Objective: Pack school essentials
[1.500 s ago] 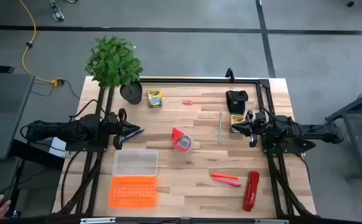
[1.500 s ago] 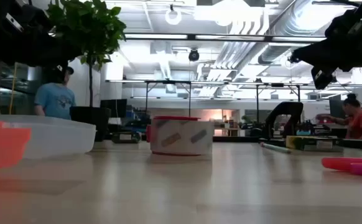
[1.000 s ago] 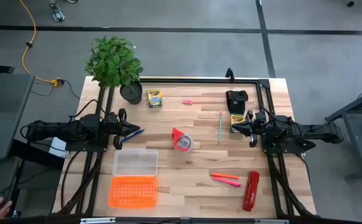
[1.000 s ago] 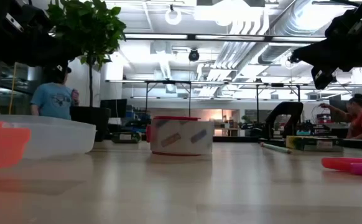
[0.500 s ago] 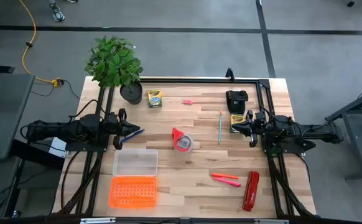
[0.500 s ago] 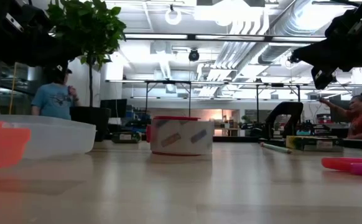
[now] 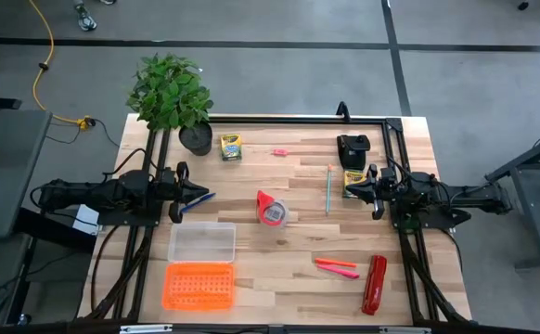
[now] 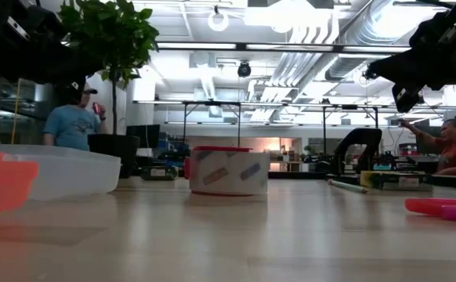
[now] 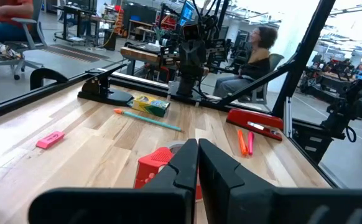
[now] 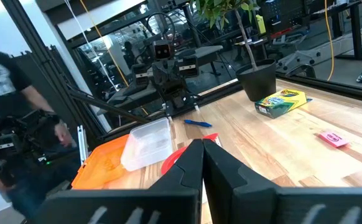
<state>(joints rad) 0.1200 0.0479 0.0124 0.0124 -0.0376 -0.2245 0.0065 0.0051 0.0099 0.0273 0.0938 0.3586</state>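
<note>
Wooden table (image 7: 298,241) (busy workshop behind)

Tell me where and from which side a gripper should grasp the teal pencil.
Probably at mid-shaft, from straight above. The pencil lies flat on the table, running away from the front edge, with bare wood on both long sides. Fingers closing across its thin width suit it. The right gripper is nearest, though a crayon box sits close beside it.
</note>
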